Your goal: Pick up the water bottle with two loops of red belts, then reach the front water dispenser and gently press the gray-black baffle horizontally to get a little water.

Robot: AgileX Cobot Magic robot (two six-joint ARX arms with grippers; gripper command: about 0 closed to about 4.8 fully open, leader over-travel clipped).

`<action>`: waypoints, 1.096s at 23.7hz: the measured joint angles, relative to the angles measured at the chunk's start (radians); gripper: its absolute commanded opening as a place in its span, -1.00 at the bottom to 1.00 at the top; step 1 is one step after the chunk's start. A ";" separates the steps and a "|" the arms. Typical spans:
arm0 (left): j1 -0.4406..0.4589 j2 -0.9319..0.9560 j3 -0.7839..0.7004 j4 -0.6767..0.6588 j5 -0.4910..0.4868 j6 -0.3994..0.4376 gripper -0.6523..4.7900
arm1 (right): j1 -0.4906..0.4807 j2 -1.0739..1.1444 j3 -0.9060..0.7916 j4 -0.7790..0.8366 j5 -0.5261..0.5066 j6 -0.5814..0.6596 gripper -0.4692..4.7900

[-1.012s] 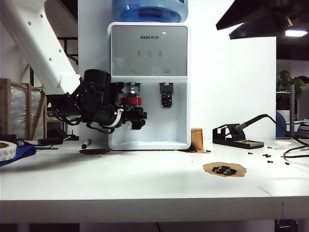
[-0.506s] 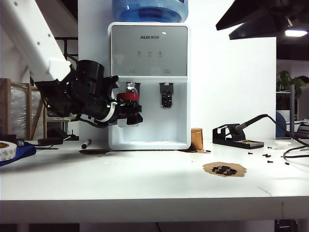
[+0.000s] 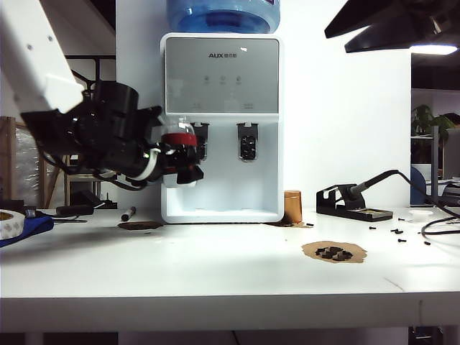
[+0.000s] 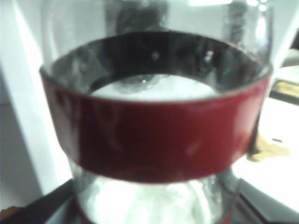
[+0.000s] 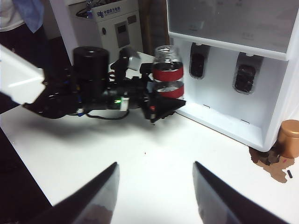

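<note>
Standing at the back edge of the white tabletop point(image 3: 215, 280), the water dispenser point(image 3: 221, 126) carried a blue jug point(image 3: 223, 14) on top and showed its gray front panel and two dark paddles. Left of it, the left arm point(image 3: 39, 65) reached in from the tabletop's left side, its left gripper point(image 3: 180, 154) held in the air above the tabletop and closed on the water bottle point(image 3: 181, 140). The bottle stood upright between the fingers, just in front of the gray-black baffle point(image 5: 196, 65); whether it touched the paddle could not be told. In the left wrist view the bottle point(image 4: 154, 126) filled the frame, one red band wrapped around its clear body. The right gripper point(image 5: 154, 196) hovered over the tabletop's near part, well apart from the bottle, its two fingers spread wide and empty. A soldering-iron stand point(image 3: 352, 201) sat toward the tabletop's back right, a small copper-coloured can point(image 3: 292, 206) just beside the dispenser's right corner, and a marker point(image 3: 129, 213) lay near its left corner.
</note>
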 measured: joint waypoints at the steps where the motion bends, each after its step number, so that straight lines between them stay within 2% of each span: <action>1: 0.000 -0.019 -0.030 0.023 0.004 0.000 -0.78 | 0.000 0.000 0.000 -0.001 0.000 0.000 0.16; 7: -0.033 -0.135 -0.193 0.113 0.029 0.001 -0.78 | 0.000 0.000 0.000 -0.028 0.040 0.000 0.16; 10: -0.071 -0.174 -0.297 0.131 0.095 0.009 -0.78 | 0.000 -0.004 0.000 -0.045 0.048 -0.001 0.16; 15: -0.116 -0.175 -0.416 0.183 0.107 0.049 -0.78 | 0.000 -0.007 0.000 -0.045 0.072 -0.001 0.16; 16: -0.114 -0.175 -0.445 0.230 0.113 0.051 -0.78 | 0.000 -0.007 0.000 -0.045 0.071 -0.001 0.16; 20: -0.135 -0.175 -0.475 0.265 0.119 0.053 -0.78 | 0.000 -0.007 0.000 -0.045 0.071 -0.001 0.16; 26: -0.235 -0.175 -0.475 0.263 0.133 0.066 -0.78 | 0.000 -0.007 0.000 -0.053 0.071 -0.001 0.16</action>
